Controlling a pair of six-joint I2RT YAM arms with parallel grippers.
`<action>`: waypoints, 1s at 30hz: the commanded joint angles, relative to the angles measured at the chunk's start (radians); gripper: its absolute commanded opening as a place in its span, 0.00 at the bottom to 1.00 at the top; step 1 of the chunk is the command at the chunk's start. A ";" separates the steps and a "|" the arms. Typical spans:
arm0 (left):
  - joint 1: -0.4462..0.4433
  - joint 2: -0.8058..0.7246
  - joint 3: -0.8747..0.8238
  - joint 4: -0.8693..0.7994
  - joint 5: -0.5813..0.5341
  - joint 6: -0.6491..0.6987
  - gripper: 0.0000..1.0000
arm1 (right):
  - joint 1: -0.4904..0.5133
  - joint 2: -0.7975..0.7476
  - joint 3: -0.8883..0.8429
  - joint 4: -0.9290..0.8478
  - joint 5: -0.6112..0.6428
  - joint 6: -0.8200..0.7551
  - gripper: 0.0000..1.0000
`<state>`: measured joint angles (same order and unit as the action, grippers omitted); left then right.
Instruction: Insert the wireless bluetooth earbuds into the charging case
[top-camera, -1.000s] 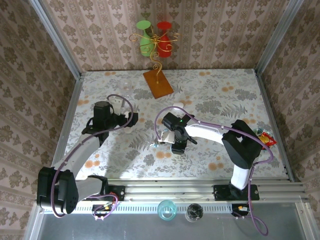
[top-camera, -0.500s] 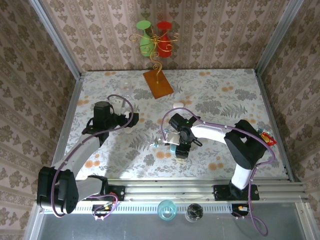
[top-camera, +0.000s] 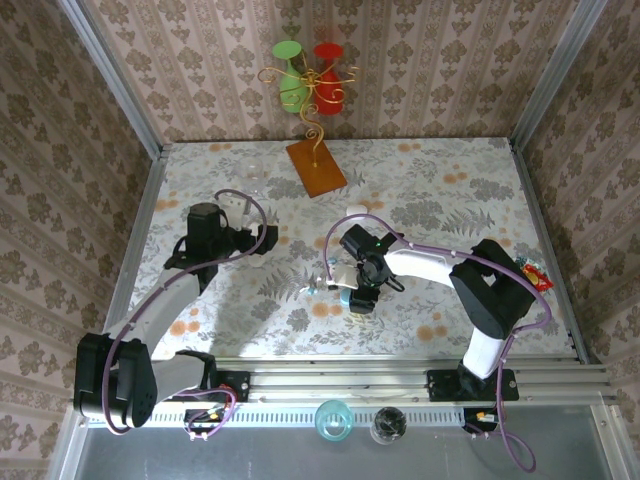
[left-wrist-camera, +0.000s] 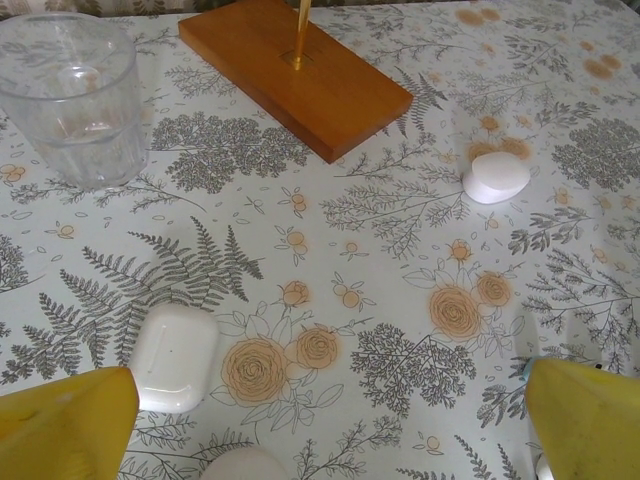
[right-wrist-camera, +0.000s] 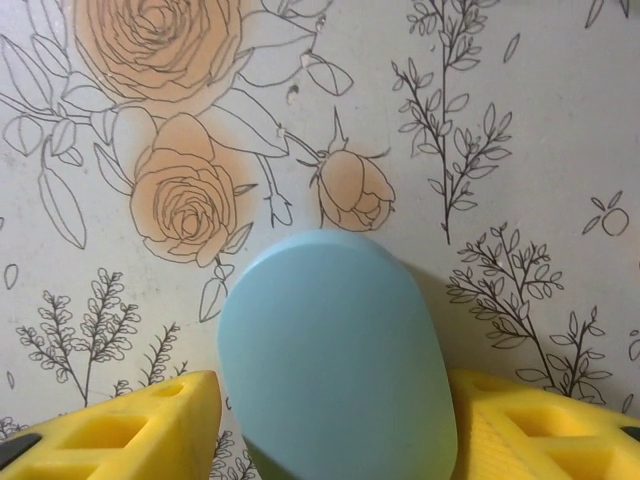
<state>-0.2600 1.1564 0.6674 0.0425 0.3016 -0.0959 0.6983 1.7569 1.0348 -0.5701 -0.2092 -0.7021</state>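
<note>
Floral-patterned desk (top-camera: 450, 170) lay below both arms; the right end effector (right-wrist-camera: 335, 430) clasped a light-blue case (right-wrist-camera: 335, 360), while the left end effector (left-wrist-camera: 330, 420) gaped wide near a white case (left-wrist-camera: 173, 357).

Light-blue case (right-wrist-camera: 335, 350) on a cream tablecloth (right-wrist-camera: 520, 120) patterned with orange roses.

Three white cases (left-wrist-camera: 173, 357) (left-wrist-camera: 496, 176) (left-wrist-camera: 243, 465) — one light-blue case (right-wrist-camera: 335, 355), one clear glass (left-wrist-camera: 70, 95), one wooden base (left-wrist-camera: 295, 75).
</note>
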 joint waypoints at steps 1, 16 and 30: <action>0.008 -0.013 -0.014 0.020 0.024 -0.018 1.00 | 0.004 -0.030 -0.016 0.011 -0.044 -0.020 0.57; -0.002 -0.024 -0.112 0.233 0.165 0.080 1.00 | -0.013 -0.087 0.009 -0.031 -0.053 0.009 0.36; -0.157 0.069 -0.325 0.729 0.494 0.306 0.97 | -0.075 -0.216 0.114 -0.171 -0.174 0.052 0.30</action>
<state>-0.3946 1.2129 0.3355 0.6628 0.6579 0.1593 0.6315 1.5772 1.1034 -0.6636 -0.3180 -0.6727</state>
